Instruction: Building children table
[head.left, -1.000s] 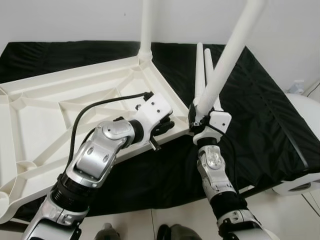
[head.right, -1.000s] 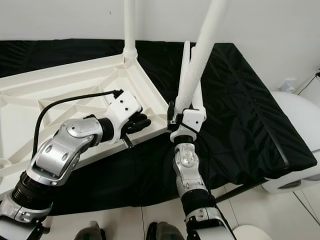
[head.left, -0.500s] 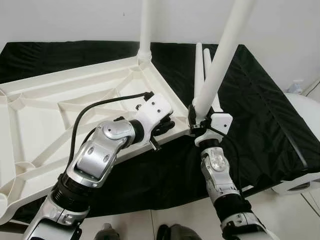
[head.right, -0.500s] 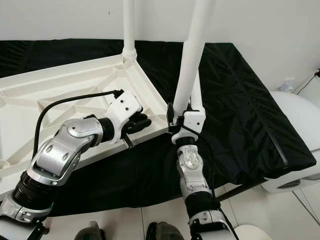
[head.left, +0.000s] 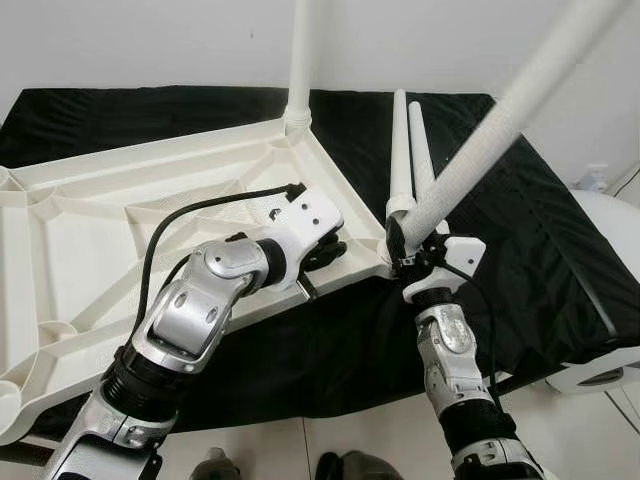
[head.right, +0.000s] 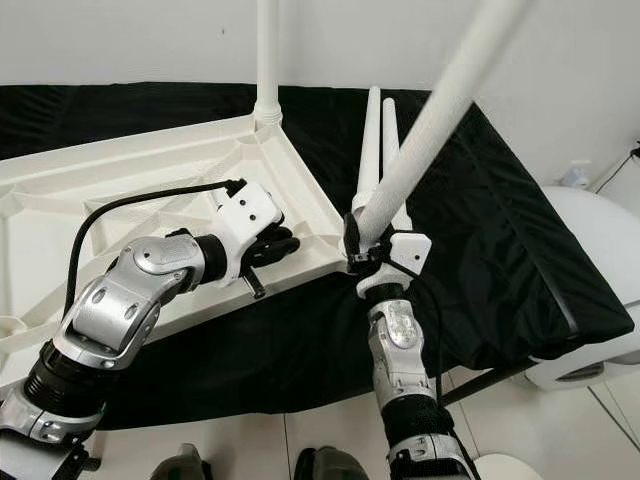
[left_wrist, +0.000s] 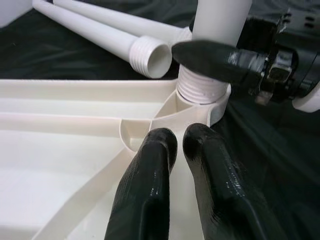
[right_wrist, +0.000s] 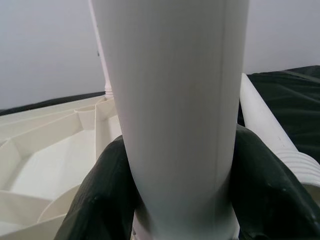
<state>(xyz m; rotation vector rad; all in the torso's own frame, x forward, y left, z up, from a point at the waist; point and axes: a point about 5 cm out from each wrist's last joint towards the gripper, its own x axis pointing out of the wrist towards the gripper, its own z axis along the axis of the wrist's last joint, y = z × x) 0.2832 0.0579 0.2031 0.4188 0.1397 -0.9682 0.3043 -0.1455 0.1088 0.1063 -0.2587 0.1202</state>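
Tabletop (head.left: 120, 230): cream moulded plastic, smooth, faint sheen, ribbed underside. Held leg (head.left: 500, 120): white plastic tube, matt, finely grainy; threaded ridges at base. Spare legs (left_wrist: 100, 30): same white plastic, smooth. Cloth (head.left: 520, 240): black fabric, slight shine, creased. Fingers (left_wrist: 150, 200): glossy black rubber. Arms (head.left: 195, 310): brushed silver metal.

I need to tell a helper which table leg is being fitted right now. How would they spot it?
Find the upside-down white tabletop on the black cloth. At its near right corner, the right gripper clamps a white leg whose threaded end sits in the corner socket. It leans, unlike the upright leg or the two loose legs lying flat.
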